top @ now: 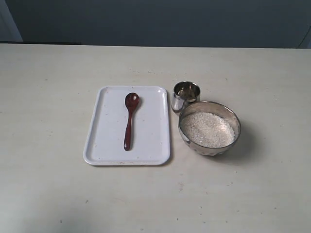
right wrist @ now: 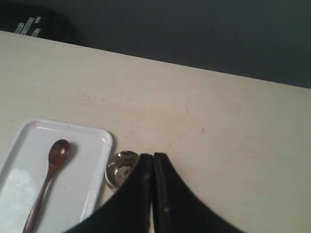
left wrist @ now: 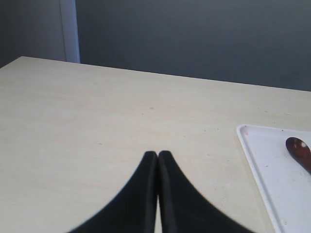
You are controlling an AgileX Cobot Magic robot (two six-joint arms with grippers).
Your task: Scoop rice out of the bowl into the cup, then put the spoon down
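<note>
The dark reddish-brown wooden spoon (top: 129,119) lies on a white tray (top: 106,145), scoop end toward the far side. The small steel cup (top: 185,93) stands just right of the tray, touching or nearly touching the wide steel bowl (top: 210,145), which holds white rice (top: 209,129). Neither arm shows in the exterior view. In the left wrist view my left gripper (left wrist: 158,154) is shut and empty above bare table, with the spoon (left wrist: 300,152) at the frame's edge. My right gripper (right wrist: 153,156) is shut and empty, partly covering the cup (right wrist: 119,166); the spoon (right wrist: 50,176) also shows there.
The beige table (top: 48,97) runs back to a dark wall. The tray (left wrist: 272,165) edge appears in the left wrist view and the tray (right wrist: 77,189) fills the lower corner of the right wrist view.
</note>
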